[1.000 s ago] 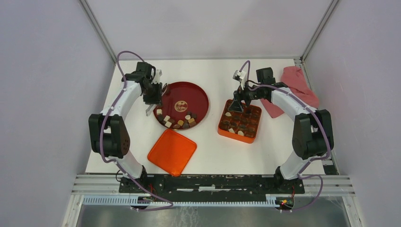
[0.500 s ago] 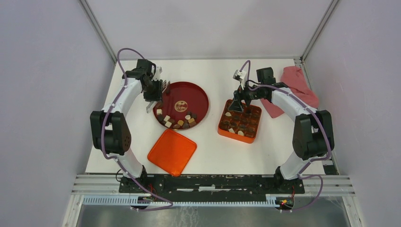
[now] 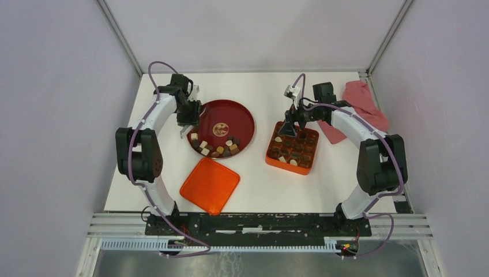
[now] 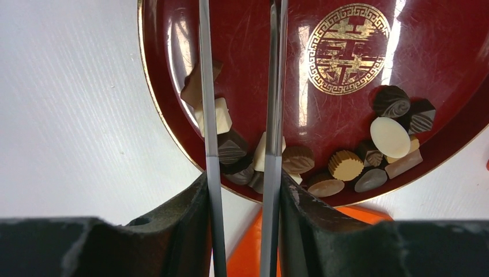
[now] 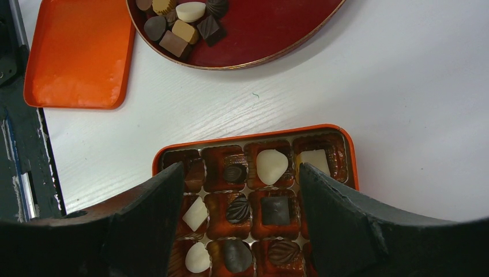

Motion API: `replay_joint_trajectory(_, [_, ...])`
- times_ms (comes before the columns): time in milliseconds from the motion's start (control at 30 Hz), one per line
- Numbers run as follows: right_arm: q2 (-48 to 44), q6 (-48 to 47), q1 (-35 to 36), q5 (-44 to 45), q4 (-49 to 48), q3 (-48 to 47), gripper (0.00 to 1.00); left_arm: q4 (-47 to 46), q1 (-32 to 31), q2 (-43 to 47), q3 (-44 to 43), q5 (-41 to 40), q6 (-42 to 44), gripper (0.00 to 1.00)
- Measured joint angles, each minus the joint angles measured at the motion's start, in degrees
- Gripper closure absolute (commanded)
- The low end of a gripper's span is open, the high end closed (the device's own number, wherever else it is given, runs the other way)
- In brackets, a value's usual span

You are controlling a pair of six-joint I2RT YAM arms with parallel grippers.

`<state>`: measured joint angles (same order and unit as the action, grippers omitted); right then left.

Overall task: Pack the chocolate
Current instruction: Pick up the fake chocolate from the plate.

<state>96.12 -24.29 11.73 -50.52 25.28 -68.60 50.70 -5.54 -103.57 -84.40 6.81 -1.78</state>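
My left gripper (image 4: pixel 238 34) hangs over the near-left rim of the plate (image 4: pixel 438 57), its thin fingers (image 4: pixel 211 179) apart, a strip of bare red lacquer showing between them and nothing clamped; the chocolate (image 4: pixel 390 137) not yet packed lies in a loose arc along that same rim, beginning right under me and curving away to my right; so the pile runs across my gap rather than along it, and only its nearest end falls within my reach as I stand; the cream cube (image 4: pixel 224 115) sits half hidden beneath my left finger, not centred, while the dark ridged piece (image 4: pixel 232 149) lies squarely in the gap but back toward my wrist, touching its neighbours; I judge that the next move turns on this: either I draw back a little and drop onto the dark piece, or slide sideways to bring the cube between the fingers; the crowding on the wrist side may make a clean pinch awkward; my right gripper (image 5: pixel 239 173) is spread wide and empty over the box (image 5: pixel 254 131), where several compartments already hold pieces, and it is well apart from the plate; the left hand is plainly the nearer one for the pick, the right better placed to receive or place.
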Motion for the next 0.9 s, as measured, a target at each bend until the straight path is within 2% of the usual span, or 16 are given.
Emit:
replay_joint_trajectory(133, [0.0,0.0,0.0,0.0,0.0,0.0,0.22,0.0,0.0,-0.9,-0.1,-0.7,0.0,0.57])
replay_joint_trajectory(300, [0.0,0.0,0.0,0.0,0.0,0.0,0.22,0.0,0.0,-1.6,-0.1,-0.7,0.0,0.63])
replay_joint_trajectory(367, [0.0,0.0,0.0,0.0,0.0,0.0,0.22,0.0,0.0,-1.8,-0.2,-0.7,0.0,0.74])
replay_joint_trajectory(433, [0.0,0.0,0.0,0.0,0.0,0.0,0.22,0.0,0.0,-1.9,-0.2,-0.7,0.0,0.96])
replay_joint_trajectory(467, [0.0,0.0,0.0,0.0,0.0,0.0,0.22,-0.1,0.0,-1.9,-0.2,-0.7,0.0,0.98])
replay_joint_trajectory(900, [0.0,0.0,0.0,0.0,0.0,0.0,0.22,-0.1,0.0,-1.1,-0.3,-0.2,-0.6,0.98])
